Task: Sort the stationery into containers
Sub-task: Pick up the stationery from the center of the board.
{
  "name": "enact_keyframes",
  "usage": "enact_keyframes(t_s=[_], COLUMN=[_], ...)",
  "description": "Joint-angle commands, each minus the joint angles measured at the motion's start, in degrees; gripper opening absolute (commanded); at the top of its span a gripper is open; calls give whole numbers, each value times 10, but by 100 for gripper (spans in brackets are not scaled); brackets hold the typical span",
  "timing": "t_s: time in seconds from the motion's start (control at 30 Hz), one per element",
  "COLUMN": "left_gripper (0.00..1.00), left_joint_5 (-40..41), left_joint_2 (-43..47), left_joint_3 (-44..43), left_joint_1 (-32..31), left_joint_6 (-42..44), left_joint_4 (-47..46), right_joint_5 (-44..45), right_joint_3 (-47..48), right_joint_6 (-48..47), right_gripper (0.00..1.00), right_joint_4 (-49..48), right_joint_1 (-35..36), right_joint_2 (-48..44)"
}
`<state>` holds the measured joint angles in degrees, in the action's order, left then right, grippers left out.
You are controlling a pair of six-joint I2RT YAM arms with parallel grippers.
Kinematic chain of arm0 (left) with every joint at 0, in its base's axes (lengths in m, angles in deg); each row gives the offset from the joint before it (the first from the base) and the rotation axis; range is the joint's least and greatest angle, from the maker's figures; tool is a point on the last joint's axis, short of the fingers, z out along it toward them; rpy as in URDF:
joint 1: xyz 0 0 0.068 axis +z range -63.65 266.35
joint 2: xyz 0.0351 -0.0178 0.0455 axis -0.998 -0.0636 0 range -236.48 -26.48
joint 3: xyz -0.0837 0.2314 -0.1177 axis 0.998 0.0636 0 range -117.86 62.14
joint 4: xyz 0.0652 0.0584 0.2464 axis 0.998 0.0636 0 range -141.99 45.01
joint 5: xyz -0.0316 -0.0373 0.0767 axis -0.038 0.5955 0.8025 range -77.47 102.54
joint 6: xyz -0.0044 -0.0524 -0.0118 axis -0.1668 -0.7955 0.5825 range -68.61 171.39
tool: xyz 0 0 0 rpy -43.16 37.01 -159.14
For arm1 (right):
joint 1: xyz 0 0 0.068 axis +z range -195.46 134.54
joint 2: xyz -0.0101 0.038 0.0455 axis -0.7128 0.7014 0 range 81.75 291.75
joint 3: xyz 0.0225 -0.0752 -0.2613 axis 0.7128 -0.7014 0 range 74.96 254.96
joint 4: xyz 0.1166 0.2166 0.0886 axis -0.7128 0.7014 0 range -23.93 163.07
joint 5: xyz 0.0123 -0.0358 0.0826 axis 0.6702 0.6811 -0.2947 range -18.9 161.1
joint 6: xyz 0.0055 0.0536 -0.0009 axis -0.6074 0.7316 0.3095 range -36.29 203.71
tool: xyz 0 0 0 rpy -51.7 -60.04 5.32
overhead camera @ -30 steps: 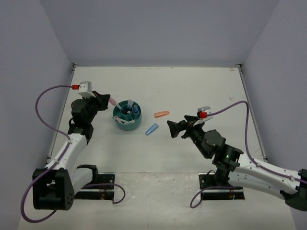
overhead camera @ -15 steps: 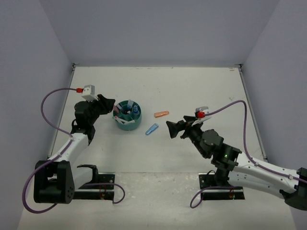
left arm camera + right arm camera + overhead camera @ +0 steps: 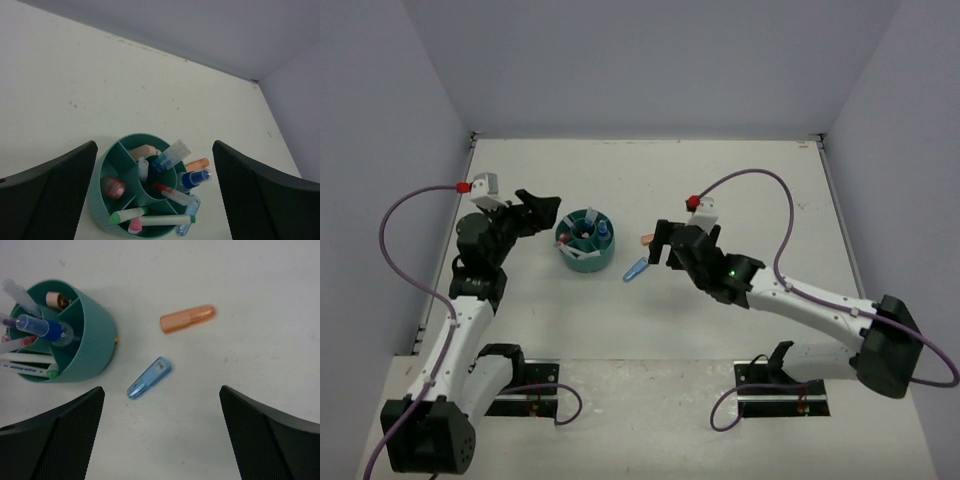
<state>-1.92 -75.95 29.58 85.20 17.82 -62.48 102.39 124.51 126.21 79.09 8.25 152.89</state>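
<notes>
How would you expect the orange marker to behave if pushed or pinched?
The orange marker looks like smooth translucent plastic, so probably stiff, light and slightly slippery. Its rounded body lies flat, so it may roll if nudged sideways.

Orange marker [image 3: 647,239] partly behind right fingers [image 3: 661,229]; white pens [image 3: 25,360] partly past the edge.

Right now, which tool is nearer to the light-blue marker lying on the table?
Right. The right tool hangs open just right of the light-blue marker, almost over it. The left tool is open beyond the teal organizer, on its left side.
</notes>
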Motion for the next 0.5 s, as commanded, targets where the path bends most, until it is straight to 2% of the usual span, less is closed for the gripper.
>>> enact_keyframes(t_s=[0.0,0.1,0.3,0.47], left_gripper=[100,100,100,100], left_joint_5=[36,33,-1,-48], left_joint_2=[107,156,182,179], left_joint_3=[-69,-96,-125,-111], left_joint_1=[1,1,1,1], left_joint_6=[-34,-5,53,83], left_joint_4=[157,218,306,331], right_joint_5=[-139,-127,-102,-115], right_joint_3=[92,168,334,432], right_joint_6=[145,198,297,322], right_gripper=[99,96,79,75], right_joint_4=[126,149,278,340], right_joint_1=[-91,-113,-130,-143], right_joint_2=[126,219,366,454])
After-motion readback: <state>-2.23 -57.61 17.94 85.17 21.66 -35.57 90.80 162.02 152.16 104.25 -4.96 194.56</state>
